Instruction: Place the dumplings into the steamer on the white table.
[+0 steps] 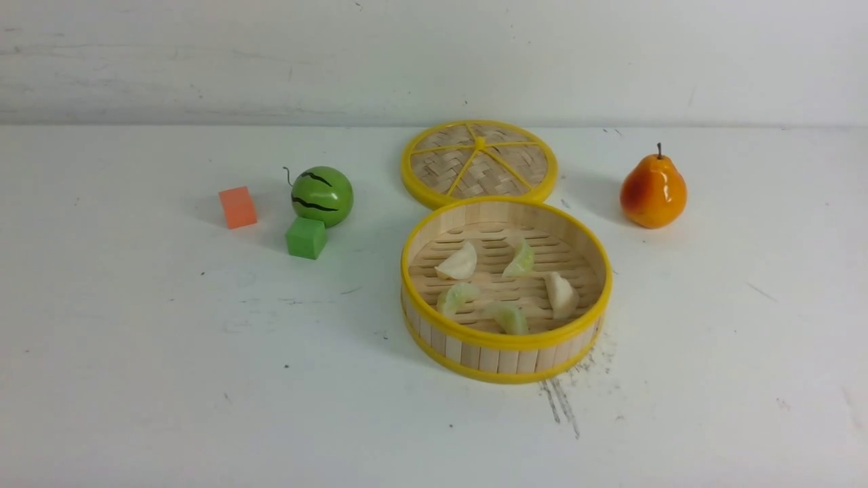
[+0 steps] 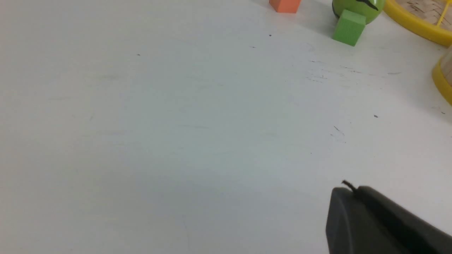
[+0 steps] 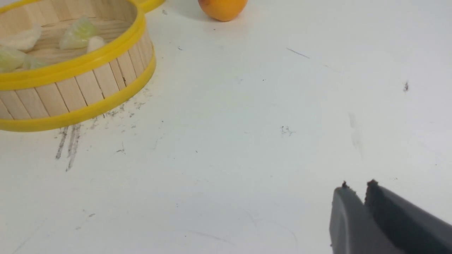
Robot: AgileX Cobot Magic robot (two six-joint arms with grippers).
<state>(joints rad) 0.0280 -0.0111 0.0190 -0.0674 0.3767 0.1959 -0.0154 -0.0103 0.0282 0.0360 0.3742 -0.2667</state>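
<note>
Since all five dumplings (image 1: 505,288) already lie on the slatted floor of the steamer (image 1: 505,342), your job looks done, as far as I can judge; none shows loose on the white table (image 1: 169,379) in any view. Steamer sits mid-table, its woven lid (image 1: 479,163) flat just behind it, seemingly touching the rim. Pear (image 1: 653,192) stands off to your right, toy watermelon (image 1: 322,196) with green cube (image 1: 306,237) and orange cube (image 1: 237,207) to your left, none of them in your way.

Both arms are out of the front view, so they look pulled back. Your left gripper (image 2: 351,188) hangs over bare table well clear of the steamer, fingertips together, nothing held. Your right gripper (image 3: 357,187) hangs over bare table to the steamer's right, tips nearly together with only a slit between, empty too
</note>
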